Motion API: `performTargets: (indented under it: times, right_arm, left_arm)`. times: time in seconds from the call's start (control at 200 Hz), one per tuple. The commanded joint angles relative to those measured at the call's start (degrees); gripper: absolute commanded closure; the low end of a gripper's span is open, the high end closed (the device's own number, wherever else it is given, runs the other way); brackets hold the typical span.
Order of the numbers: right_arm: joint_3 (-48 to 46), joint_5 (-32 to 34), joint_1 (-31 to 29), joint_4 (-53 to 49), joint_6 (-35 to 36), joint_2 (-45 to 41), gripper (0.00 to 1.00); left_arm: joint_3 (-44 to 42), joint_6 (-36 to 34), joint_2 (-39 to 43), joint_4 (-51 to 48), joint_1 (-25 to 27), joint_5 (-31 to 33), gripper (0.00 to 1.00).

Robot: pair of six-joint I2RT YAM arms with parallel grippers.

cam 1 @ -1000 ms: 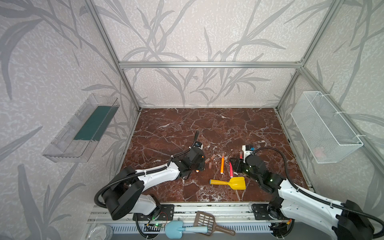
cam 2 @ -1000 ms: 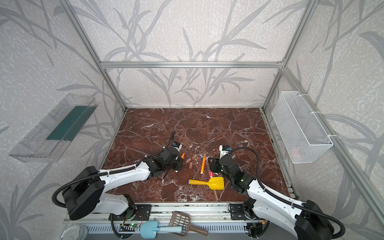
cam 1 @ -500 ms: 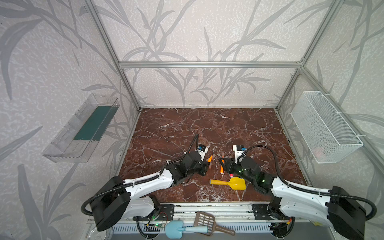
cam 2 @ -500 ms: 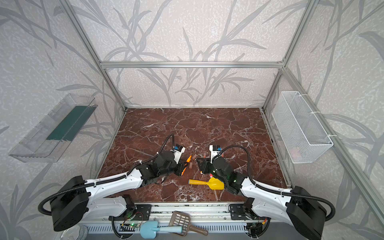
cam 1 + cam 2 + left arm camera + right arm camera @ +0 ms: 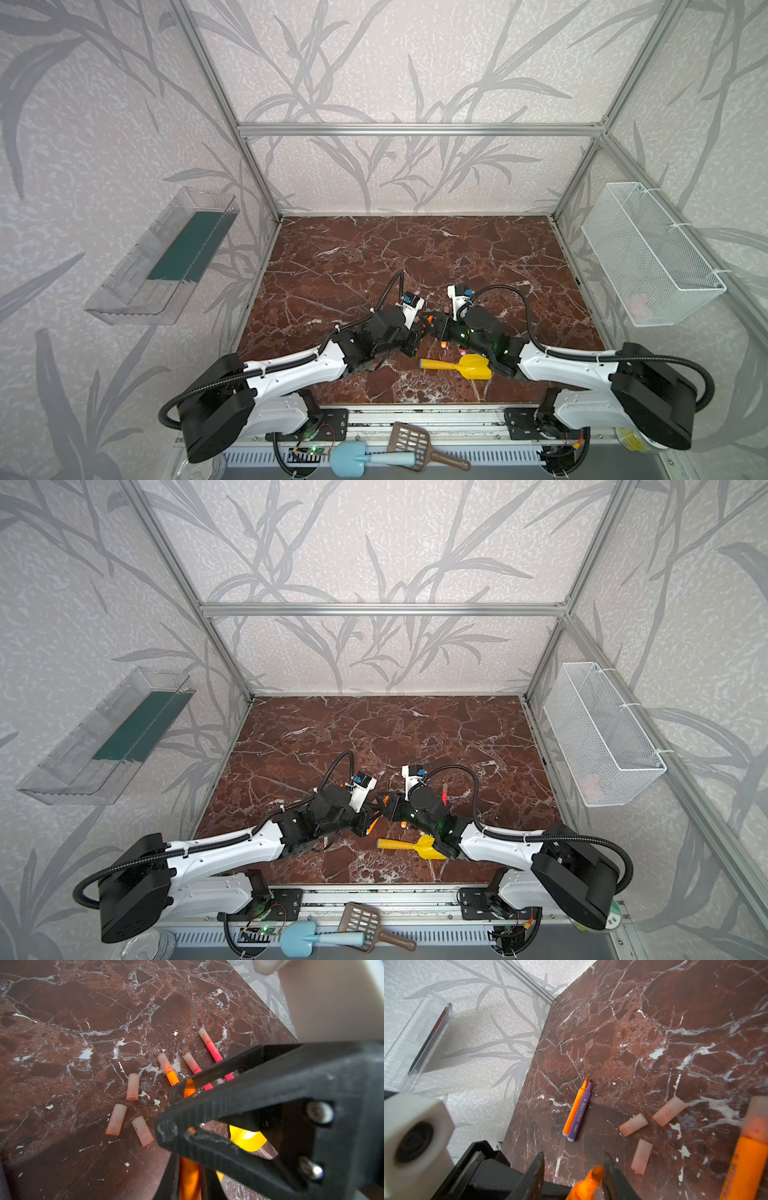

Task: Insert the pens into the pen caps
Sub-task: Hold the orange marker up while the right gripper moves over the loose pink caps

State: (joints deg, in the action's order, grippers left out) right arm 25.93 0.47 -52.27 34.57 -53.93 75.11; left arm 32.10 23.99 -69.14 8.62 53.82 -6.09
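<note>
We judge this mid-handover: the left hand [image 5: 190, 1174] is clenched on the orange pen [image 5: 586, 1186], and the right hand [image 5: 573, 1154] is parted around its tip, not gripping yet. Next we need the right to close, then aim at a loose pen cap [image 5: 132, 1086] on the surface [image 5: 62, 1022]. A second ago both hands were well apart.

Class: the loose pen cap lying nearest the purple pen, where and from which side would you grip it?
Probably pinch the loose cap across its middle, coming straight down from above. It is a short cylinder lying on its side on the table, touching nothing else, so both long sides are free.
</note>
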Motion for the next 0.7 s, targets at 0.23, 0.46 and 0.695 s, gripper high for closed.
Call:
performTargets:
  times: [0.23,0.46,0.695]
  right_arm:
    - [1.42,0.12,-2.37,3.93,-2.63,2.36,0.62]
    - [1.13,1.21,-2.80,5.16,-3.36,3.09,0.88]
    - [0.32,2.23,-3.08,6.75,-3.75,2.82,0.97]
  left_arm:
    - [-2.58,-0.76,4.27,3.17,0.31,3.30,1.00]
    - [-3.08,-0.84,4.74,3.51,0.32,3.11,0.97]
    - [-3.07,-1.44,2.35,4.74,0.32,1.20,0.71]
